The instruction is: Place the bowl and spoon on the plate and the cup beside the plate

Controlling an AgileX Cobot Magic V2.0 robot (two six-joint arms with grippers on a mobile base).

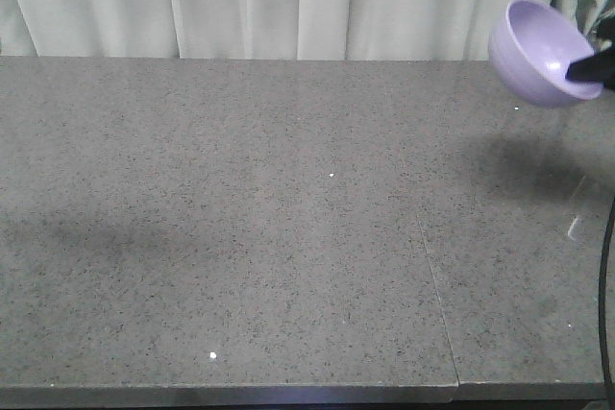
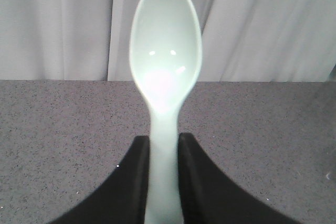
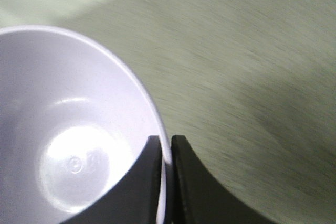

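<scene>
1. While my left gripper (image 2: 164, 141) pinches the spoon (image 2: 166, 51) by its handle, with both black fingers pressed against the sides, the scoop stands upright ahead of my wrist. Its hollow face is turned toward the camera.
2. Behind the spoon lie the grey speckled table (image 2: 58, 129) and the pale curtain (image 2: 52, 24).
3. My right gripper (image 3: 166, 140) is clamped on the rim of the bowl (image 3: 68, 129), one finger inside the wall and one outside.
4. Seen from the front, my right arm reaches in from the right edge and holds the bowl (image 1: 538, 45) in the air. The bowl is tilted, lifted clear of the table (image 1: 288, 237), with its shadow on the surface below.
5. The table in my right wrist view is streaked with blur.
</scene>
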